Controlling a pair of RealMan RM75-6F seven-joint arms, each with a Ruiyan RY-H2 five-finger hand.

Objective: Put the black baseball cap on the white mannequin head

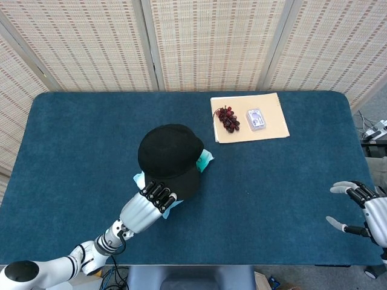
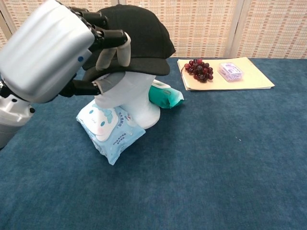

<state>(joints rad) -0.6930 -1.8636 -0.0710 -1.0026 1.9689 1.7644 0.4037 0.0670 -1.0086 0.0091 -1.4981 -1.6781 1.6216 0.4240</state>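
The black baseball cap sits on the white mannequin head, brim low over the face. The left hand pinches the brim at the cap's 7 o'clock in the head view. To finish well, ease the brim level, then let go gently without tipping the head. The right hand hangs empty, fingers apart, over the counter edge.

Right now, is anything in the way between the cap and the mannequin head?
Nothing visible. The cap already sits over the mannequin head, with the left robot hand gripping its brim. The wipes packs lie at the base, below the cap. The right robot hand is far off, empty.
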